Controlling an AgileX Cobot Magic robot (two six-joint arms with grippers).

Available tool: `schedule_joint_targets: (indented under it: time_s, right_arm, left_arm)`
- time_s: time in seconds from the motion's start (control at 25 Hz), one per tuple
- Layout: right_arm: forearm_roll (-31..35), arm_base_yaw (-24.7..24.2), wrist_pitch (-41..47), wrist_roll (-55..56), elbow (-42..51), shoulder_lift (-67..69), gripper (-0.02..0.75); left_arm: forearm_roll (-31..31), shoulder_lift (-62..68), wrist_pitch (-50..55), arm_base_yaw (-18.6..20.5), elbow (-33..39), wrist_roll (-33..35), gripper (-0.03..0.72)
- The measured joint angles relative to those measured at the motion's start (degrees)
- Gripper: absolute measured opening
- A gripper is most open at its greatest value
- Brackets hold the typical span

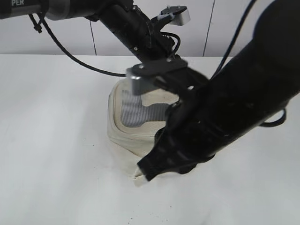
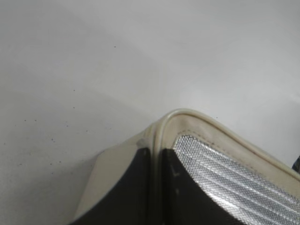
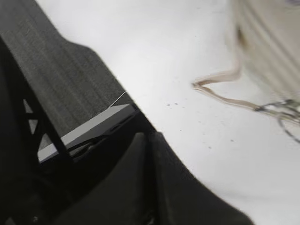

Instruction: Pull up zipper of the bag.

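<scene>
- The left gripper [image 2: 157,187] has its two dark fingers [image 2: 126,192] pressed either side of the bag's cream rim at one corner, clamped on that edge with only the rim's thickness between them.
- The right gripper [image 3: 150,187] hangs low at the bag's near side; from the wrist its two black fingers [image 3: 122,187] lie flat against each other, closed with nothing visible between them.
- From the exterior camera the right arm [image 1: 234,108] crosses in front and hides the bag's right half, and its finger ends sit by the bag's near corner.
- The bag [image 1: 123,129] sits in the middle of the white table [image 1: 51,140], a small boxy, soft-sided thing in cream leatherette, rounded at the corners, sagging a little.
- Its top faces upward and carries a grey ribbed panel [image 2: 234,183], silvery and finely meshed up close, with straight ridges running along it.
- The zipper [image 1: 114,123] runs as a cream band round the top rim, following the curve of the corners; I can't make out a slider from the outside.
- In the right wrist view a thin cream strap end [image 3: 220,89] trails on the table beside the bag's wall, with blurred metal rings [image 3: 281,112] near it.
</scene>
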Motion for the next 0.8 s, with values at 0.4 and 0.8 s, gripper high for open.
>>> schedule_joint_targets:
  time_s: [0.4, 0.8]
  right_arm:
    - [-15.6, -13.3, 5.9, 13.8, -0.1, -11.4, 0.473]
    - [-23.5, -30.5, 18.3, 15.0, -0.1, -19.9, 0.505]
  left_arm:
    - [4.2, -5.4, -0.6, 0.1, 0.0, -2.1, 0.365]
    - [25.6, -16.8, 2.1, 3.4, 0.0, -23.7, 0.403]
